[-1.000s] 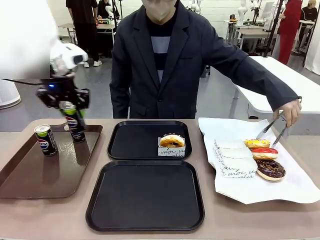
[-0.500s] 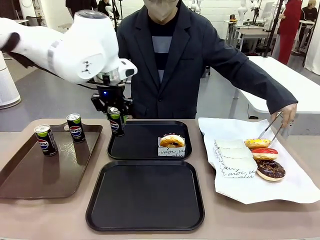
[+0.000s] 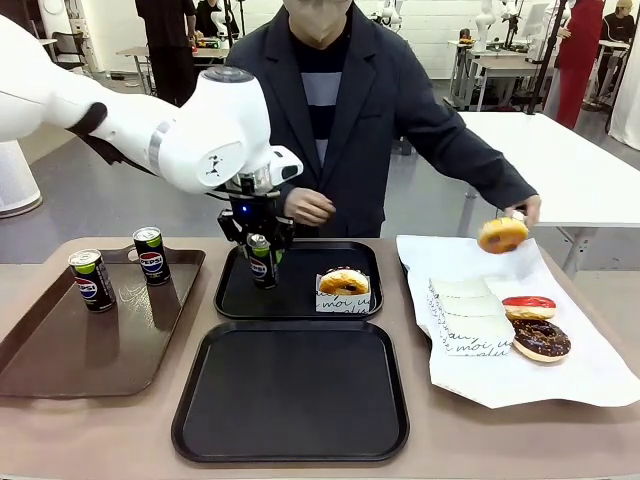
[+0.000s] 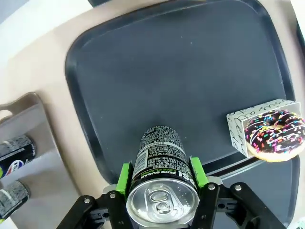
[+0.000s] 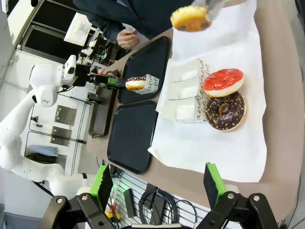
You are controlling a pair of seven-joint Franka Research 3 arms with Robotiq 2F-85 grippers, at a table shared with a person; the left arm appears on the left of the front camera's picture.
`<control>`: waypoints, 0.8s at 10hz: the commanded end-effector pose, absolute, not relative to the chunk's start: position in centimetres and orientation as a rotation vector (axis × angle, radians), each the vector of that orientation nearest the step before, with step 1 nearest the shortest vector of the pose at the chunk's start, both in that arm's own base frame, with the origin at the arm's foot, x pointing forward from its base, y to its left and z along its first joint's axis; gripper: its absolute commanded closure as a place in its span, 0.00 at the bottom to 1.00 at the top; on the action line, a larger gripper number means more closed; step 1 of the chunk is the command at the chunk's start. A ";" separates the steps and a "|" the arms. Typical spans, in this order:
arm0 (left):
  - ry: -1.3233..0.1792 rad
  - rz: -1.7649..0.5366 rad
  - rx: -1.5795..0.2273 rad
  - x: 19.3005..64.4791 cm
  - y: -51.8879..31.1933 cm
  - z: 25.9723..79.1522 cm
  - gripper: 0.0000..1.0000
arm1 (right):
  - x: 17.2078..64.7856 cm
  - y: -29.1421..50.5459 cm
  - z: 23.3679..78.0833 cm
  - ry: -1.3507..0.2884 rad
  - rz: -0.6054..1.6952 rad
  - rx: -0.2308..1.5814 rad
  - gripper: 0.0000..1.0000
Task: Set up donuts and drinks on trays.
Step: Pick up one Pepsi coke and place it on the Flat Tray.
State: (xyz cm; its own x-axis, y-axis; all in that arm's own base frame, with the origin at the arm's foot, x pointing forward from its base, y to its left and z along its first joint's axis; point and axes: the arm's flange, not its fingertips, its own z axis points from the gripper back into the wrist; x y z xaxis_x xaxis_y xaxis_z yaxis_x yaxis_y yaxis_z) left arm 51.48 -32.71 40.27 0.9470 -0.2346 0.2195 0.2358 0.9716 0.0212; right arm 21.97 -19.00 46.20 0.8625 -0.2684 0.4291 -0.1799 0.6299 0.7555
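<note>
One can [image 4: 161,164] is gripped upright by the left fingers [image 4: 125,177]. Their green pads are pressed to its two sides just under the rim, so the top is level and the base is free to be set down. The can is held low over the left part of the far tray [image 3: 300,300], beside the sleeved donut [image 3: 343,282] and apart from it. This is evidently done so that a drink and a donut are paired on one tray. Whether the base touches the tray cannot be told. The fingers are closed only as far as the can's width allows.

The near tray [image 3: 290,390] is bare, so the second setting is judged not yet begun. Two more cans [image 3: 91,280] are stood on the brown tray [image 3: 60,350] at the left, within the left arm's reach.

At the right, a yellow donut [image 3: 502,235] is held above the white paper [image 3: 570,385] by the person's hand [image 3: 527,208]. A red donut [image 3: 529,306] and a chocolate donut [image 3: 541,338] are laid on that paper beside empty sleeves. The right fingers [image 5: 213,183] are spread wide, and nothing is held between them.
</note>
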 end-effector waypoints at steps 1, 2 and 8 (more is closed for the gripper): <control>-0.224 -0.246 -0.005 50.9 -31.9 41.2 0.42 | 22.1 -19.2 45.9 -0.552 -0.044 0.912 0.00; -0.228 -0.239 -0.033 50.1 -30.5 42.5 0.42 | 22.1 -19.2 45.9 -0.552 -0.044 0.912 0.00; -0.281 -0.361 0.020 32.7 -13.8 53.8 0.42 | 22.1 -19.2 45.9 -0.552 -0.044 0.912 0.00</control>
